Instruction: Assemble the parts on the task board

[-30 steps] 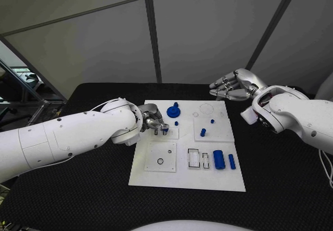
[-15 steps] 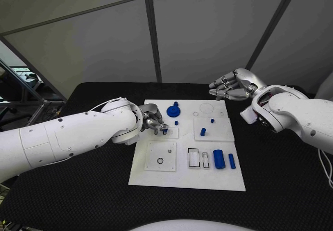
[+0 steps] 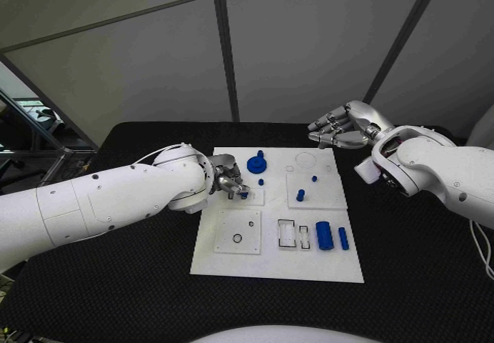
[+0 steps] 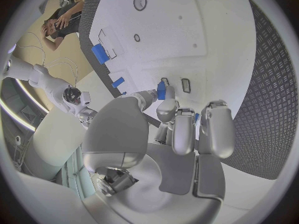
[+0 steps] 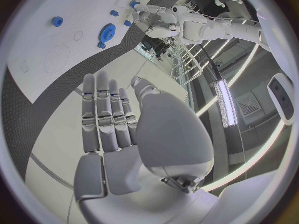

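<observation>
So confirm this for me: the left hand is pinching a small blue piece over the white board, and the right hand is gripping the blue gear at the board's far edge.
Not quite. The left hand does pinch a small blue piece over the white board. The right hand, though, holds nothing: the right wrist view shows its fingers straight and empty. In the head view it hangs beyond the board's far right corner, apart from the blue gear.
</observation>
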Controlling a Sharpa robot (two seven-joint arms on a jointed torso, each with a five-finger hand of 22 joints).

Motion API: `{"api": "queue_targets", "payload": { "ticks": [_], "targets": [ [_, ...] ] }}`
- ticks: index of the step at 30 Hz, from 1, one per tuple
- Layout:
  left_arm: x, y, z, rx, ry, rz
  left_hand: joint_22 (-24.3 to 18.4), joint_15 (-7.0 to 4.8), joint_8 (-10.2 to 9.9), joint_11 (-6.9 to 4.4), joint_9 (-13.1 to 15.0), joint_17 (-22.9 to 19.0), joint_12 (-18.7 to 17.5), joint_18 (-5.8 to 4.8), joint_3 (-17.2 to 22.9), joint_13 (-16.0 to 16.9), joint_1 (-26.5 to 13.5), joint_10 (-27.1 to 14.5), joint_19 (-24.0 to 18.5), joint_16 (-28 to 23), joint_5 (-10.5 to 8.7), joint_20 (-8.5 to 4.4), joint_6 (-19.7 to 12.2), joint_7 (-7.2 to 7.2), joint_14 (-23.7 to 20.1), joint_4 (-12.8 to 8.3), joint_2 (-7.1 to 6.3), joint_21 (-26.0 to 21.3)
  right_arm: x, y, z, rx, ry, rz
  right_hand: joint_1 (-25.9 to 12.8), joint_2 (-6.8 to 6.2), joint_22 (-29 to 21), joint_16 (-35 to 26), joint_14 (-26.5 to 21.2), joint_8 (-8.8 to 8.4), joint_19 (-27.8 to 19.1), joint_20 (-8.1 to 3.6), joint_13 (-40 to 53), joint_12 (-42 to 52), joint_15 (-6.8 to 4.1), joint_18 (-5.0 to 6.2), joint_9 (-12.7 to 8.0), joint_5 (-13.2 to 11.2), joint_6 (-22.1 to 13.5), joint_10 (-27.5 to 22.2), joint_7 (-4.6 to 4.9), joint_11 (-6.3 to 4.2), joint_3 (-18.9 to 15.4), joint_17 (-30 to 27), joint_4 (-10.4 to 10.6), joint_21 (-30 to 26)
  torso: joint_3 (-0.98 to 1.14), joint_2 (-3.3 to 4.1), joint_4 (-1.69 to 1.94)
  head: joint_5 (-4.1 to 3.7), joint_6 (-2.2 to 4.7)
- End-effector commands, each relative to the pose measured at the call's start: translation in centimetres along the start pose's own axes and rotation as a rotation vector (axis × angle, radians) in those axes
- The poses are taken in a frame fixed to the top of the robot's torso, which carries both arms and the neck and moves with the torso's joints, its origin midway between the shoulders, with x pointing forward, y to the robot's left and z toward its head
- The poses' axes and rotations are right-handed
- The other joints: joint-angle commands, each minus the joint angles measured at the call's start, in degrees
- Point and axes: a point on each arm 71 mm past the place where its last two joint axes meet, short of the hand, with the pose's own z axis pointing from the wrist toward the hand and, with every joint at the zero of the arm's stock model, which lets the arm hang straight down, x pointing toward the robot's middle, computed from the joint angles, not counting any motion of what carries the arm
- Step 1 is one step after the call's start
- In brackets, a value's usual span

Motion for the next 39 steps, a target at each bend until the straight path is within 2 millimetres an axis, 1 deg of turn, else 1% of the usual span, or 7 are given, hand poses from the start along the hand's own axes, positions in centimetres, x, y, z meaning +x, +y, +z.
{"api": "queue_targets", "payload": {
  "ticks": [1, 10, 16, 21, 30, 34, 39],
  "targets": [
    [0.04, -0.03, 0.00, -0.006, 0.013, 0.032, 0.22, -0.16, 0.46, -0.04, 0.17, 6.78, -0.42, 0.06, 8.84, -0.22, -0.22, -0.31, 0.18, -0.27, 0.25, -0.17, -0.41, -0.11, 3.54, -8.62, 0.47, 0.13, 0.04, 0.23, 0.03, -0.010, 0.007, -0.001, -0.65, -0.08, -0.05, -0.15, -0.04, -0.07, -0.05, 0.39, -0.06, -0.19, 0.33, 0.61, 0.03, 0.20, -0.58, -0.28, 0.01, 0.01, -0.09, -0.08, 0.32, -0.26, -0.04, -0.04, 0.07, -0.28, -0.07],
    [0.17, 0.00, -0.06, -0.007, 0.031, 0.049, 0.71, -0.19, 0.99, -0.09, 0.78, 6.79, -1.23, -0.02, 9.59, -1.42, -1.11, -0.56, 0.33, -0.29, 1.23, -0.19, -0.48, -0.17, 3.55, -9.36, 0.20, 0.40, 0.08, 0.23, 0.06, -0.010, 0.009, 0.000, -0.75, -0.05, -0.15, -0.25, 0.01, -0.04, 0.02, 0.41, -0.09, -0.16, 0.33, 0.62, 0.04, 0.41, -0.58, -0.28, -0.01, 0.01, -0.18, -0.09, 0.37, -0.39, -0.07, -0.03, 0.12, -0.44, -0.16],
    [0.22, -0.02, -0.08, -0.007, 0.037, 0.054, 0.88, -0.20, 1.19, -0.12, 1.00, 6.81, -1.65, -0.05, 9.78, -2.03, -1.45, -0.72, 0.37, -0.28, 1.52, -0.20, -0.50, -0.21, 3.55, -9.58, 0.10, 0.50, 0.13, 0.24, 0.10, -0.010, 0.012, 0.000, -0.75, -0.05, -0.15, -0.25, 0.01, -0.04, 0.02, 0.41, -0.09, -0.16, 0.33, 0.62, 0.04, 0.41, -0.58, -0.28, -0.01, 0.01, -0.18, -0.09, 0.37, -0.39, -0.05, -0.02, 0.09, -0.38, -0.21],
    [0.23, 0.01, -0.11, -0.007, 0.039, 0.054, 0.92, -0.22, 1.30, -0.14, 1.11, 6.80, -1.78, -0.05, 9.88, -2.24, -1.63, -0.75, 0.38, -0.30, 1.67, -0.21, -0.50, -0.24, 3.55, -9.68, 0.05, 0.52, 0.12, 0.20, 0.12, -0.008, 0.013, 0.000, -0.75, -0.05, -0.15, -0.25, 0.01, -0.04, 0.02, 0.41, -0.09, -0.16, 0.33, 0.62, 0.04, 0.41, -0.58, -0.28, -0.01, 0.01, -0.18, -0.09, 0.37, -0.39, -0.06, -0.01, 0.12, -0.42, 0.03],
    [0.27, -0.09, -0.07, -0.005, 0.041, 0.056, 1.33, -0.29, 1.68, -0.27, 1.47, 6.84, -1.82, -0.13, 9.78, -2.56, -2.51, -0.48, 0.51, -0.28, 1.90, -0.25, -0.45, -0.44, 3.57, -9.87, -0.27, 0.76, 0.10, 0.14, 0.13, -0.006, 0.013, 0.000, -0.89, -0.05, -0.22, -0.33, 0.05, -0.02, 0.07, 0.43, -0.12, -0.14, 0.34, 0.63, 0.05, 0.53, -0.58, -0.28, -0.01, 0.01, -0.29, -0.10, 0.43, -0.49, -0.01, 0.04, 0.07, -0.35, -0.06],
    [0.33, -0.19, -0.04, -0.003, 0.046, 0.059, 1.32, -0.51, 2.16, -0.62, 1.76, 6.85, -0.09, -0.10, 9.11, -0.60, -3.87, 0.63, 0.50, -0.28, 1.86, -0.37, 0.21, -0.94, 3.58, -9.67, -0.63, 0.71, 0.09, 0.13, 0.13, -0.005, 0.013, 0.000, -0.94, -0.07, -0.25, -0.36, 0.05, -0.02, 0.08, 0.44, -0.13, -0.14, 0.35, 0.63, 0.05, 0.56, -0.59, -0.30, 0.00, 0.01, -0.34, -0.10, 0.45, -0.53, -0.02, 0.01, 0.05, -0.30, -0.10],
    [0.41, -0.22, -0.01, -0.004, 0.057, 0.065, 1.67, -0.75, 2.23, -0.89, 1.73, 6.88, 0.40, -0.16, 8.07, -0.20, -5.65, 0.83, 0.60, -0.29, 1.81, -0.56, 0.84, -1.33, 3.58, -9.07, -0.96, 0.88, 0.09, 0.11, 0.13, -0.003, 0.014, 0.000, -0.99, -0.08, -0.29, -0.41, 0.05, -0.03, 0.10, 0.45, -0.15, -0.15, 0.36, 0.63, 0.05, 0.62, -0.61, -0.33, 0.00, 0.03, -0.39, -0.11, 0.46, -0.59, -0.01, -0.02, 0.10, -0.31, -0.23]
  ]
}}
